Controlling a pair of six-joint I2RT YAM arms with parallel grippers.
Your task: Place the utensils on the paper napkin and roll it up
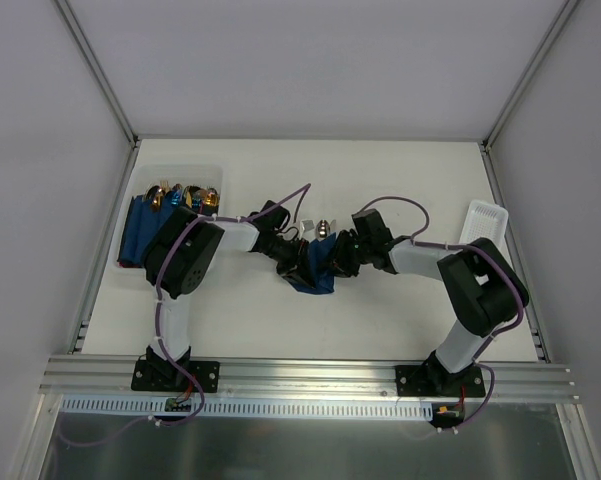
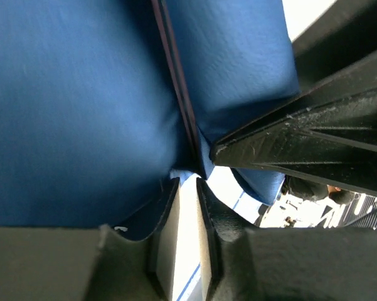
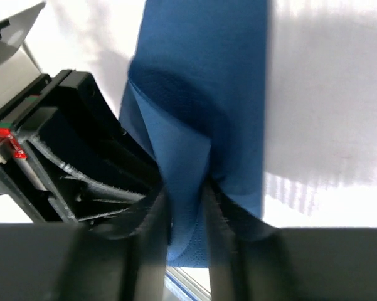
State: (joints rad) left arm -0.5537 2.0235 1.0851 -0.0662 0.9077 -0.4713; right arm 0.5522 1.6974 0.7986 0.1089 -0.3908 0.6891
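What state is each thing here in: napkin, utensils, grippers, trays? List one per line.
paper napkin: folded over and creased, with both grippers at it.
left gripper: slightly open at the napkin's fold.
right gripper: opening around a napkin fold.
utensils: one silver head shows beyond the napkin; the rest is hidden.
blue bundles: rolled, lying in the clear tray.
white tray: flat at the table's right edge.
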